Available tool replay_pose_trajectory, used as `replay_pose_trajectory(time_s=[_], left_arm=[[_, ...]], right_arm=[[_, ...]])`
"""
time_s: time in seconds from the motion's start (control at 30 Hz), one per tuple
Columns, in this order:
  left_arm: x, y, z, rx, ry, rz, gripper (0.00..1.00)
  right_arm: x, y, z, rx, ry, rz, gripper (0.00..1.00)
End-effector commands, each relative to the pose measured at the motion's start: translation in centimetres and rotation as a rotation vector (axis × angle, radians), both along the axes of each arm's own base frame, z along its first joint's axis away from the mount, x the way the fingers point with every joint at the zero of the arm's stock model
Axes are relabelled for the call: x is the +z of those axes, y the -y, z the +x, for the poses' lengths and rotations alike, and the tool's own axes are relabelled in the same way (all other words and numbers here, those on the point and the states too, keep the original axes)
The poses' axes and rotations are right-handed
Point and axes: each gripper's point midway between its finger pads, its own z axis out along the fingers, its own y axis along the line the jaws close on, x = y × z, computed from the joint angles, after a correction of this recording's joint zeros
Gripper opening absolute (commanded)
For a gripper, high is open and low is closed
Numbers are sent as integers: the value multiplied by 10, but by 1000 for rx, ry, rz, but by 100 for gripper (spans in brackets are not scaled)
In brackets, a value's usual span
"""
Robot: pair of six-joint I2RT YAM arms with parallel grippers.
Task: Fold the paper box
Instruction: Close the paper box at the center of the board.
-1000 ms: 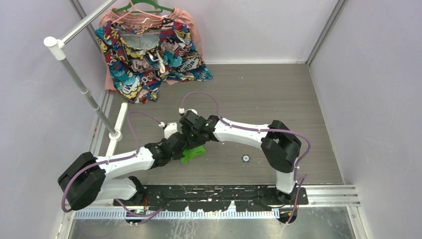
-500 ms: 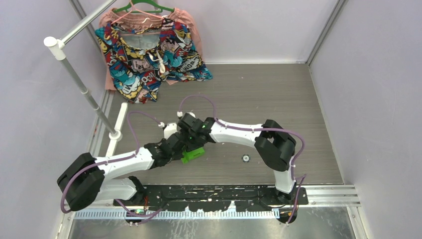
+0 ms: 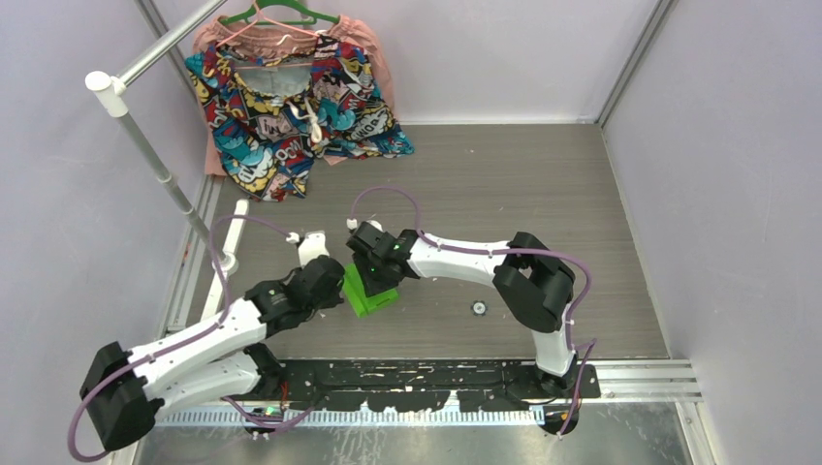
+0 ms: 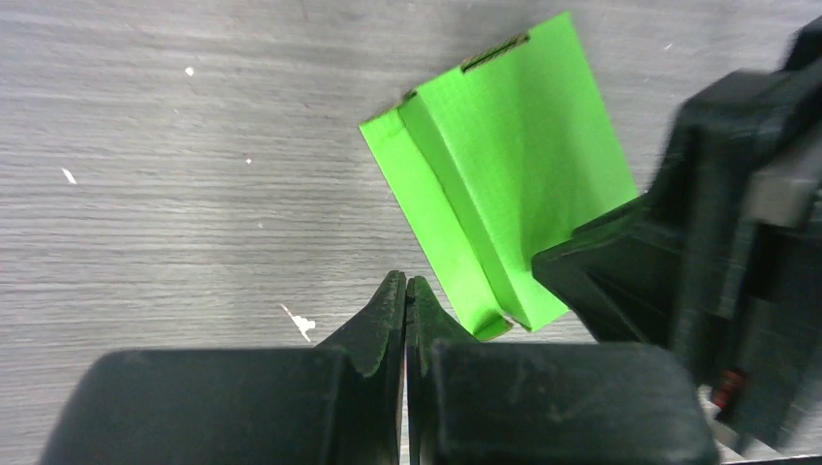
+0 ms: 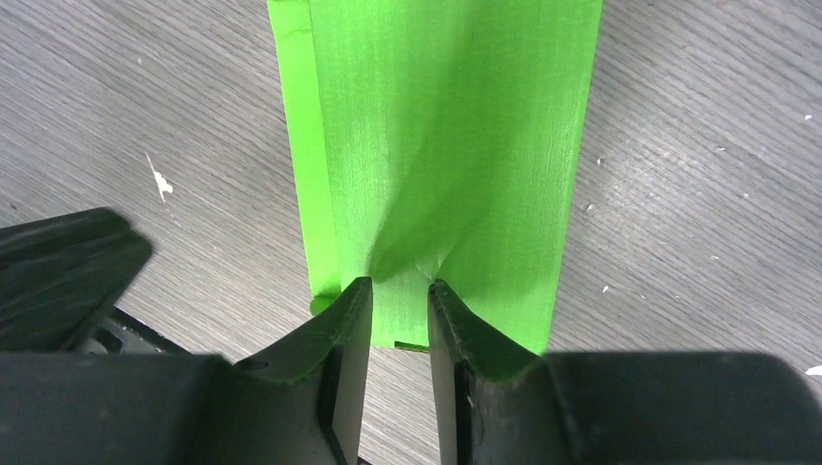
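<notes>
Right wrist view: my right hand (image 5: 399, 300) is closing on the paper box (image 5: 446, 145) at its near end, fingers still apart, with the card not yet gripped between them. My left hand (image 4: 406, 310) is closed on nothing, just beside the box's long edge. I judge the body folded into a flat sleeve lying on the table (image 3: 543, 194); the ends look left to close. Count: one box, two hands, and, well beyond the box, one patterned garment (image 3: 281, 116) on one pink hanger, with a pink garment and a green hanger (image 3: 308, 13) behind it.
</notes>
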Motion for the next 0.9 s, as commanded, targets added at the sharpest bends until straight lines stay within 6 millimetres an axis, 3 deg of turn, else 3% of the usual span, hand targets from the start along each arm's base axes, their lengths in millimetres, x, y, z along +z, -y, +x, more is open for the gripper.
replay_pose_trajectory(time_s=[0.0,0.1,0.23,0.5,0.63,0.77,0.87], left_arm=[[42,-14,7,23,77,33,0],[47,-14,11,22,81,37,0],[35,-2,23,-3,36,22,0],[16,48,57,-80,0,-12,0],[18,67,68,-97,6,-54,0],[22,69,70,-96,18,-58,0],[42,56,68,-63,90,-84,0]], right_arm=[[-34,19,-3,-25,-17,-121,33],[-38,25,-2,-32,-1,-150,32],[-42,35,-5,-47,12,-175,31],[-48,60,-17,-97,22,-190,28],[-49,67,-24,-124,15,-167,27],[-47,67,-25,-130,14,-150,27],[-45,66,-22,-130,19,-151,27]])
